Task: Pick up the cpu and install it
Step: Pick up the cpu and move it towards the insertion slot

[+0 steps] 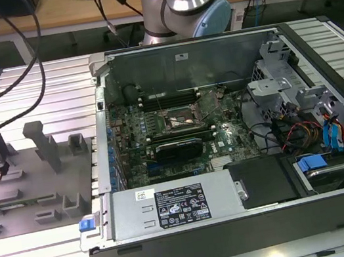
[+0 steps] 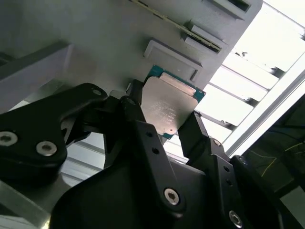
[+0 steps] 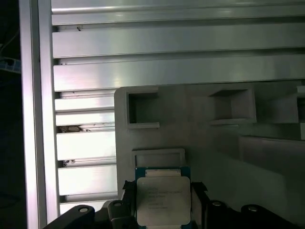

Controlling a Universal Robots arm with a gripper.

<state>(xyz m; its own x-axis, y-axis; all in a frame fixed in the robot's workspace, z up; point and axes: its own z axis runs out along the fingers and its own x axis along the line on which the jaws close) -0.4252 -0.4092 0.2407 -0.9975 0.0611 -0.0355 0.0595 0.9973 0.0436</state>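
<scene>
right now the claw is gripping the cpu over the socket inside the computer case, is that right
No. The claw grips the cpu, but over the grey fixture plate, outside the computer case. Both wrist views show that plate behind the chip.

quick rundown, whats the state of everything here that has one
cpu, held between the hand's fingers, silver top showing, over the grey fixture; lifted or not, cannot tell
hand, shut on the cpu
computer case, lying on its side, open, motherboard exposed
socket, on the motherboard, latch state too small to tell
</scene>
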